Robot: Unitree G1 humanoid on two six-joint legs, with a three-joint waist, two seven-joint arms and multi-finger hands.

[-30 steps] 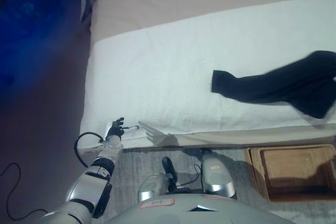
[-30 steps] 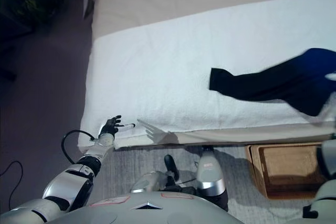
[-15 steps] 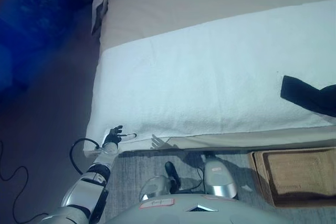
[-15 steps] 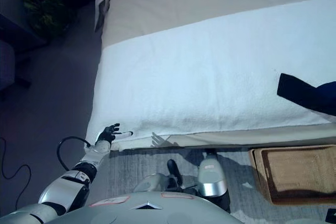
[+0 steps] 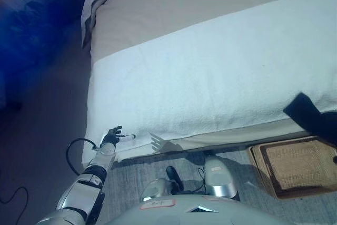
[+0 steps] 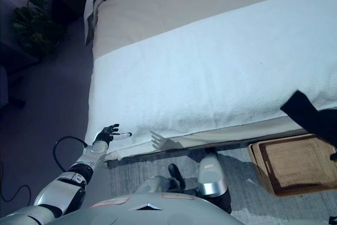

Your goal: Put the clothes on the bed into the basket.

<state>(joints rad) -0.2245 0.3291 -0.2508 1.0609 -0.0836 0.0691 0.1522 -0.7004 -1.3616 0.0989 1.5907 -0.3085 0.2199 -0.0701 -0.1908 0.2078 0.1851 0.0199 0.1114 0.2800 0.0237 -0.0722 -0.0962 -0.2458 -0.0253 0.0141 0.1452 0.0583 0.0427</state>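
Dark limp cloth [image 6: 309, 117] over woven basket [image 6: 292, 164]; left hand [image 6: 108, 134] open beside terry-white bed [image 6: 210, 77].

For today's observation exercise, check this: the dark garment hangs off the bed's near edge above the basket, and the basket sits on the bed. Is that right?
Not quite. The basket sits on the floor beside the bed, not on it; the right eye view shows this. The dark garment does hang off the bed's near edge above the basket.
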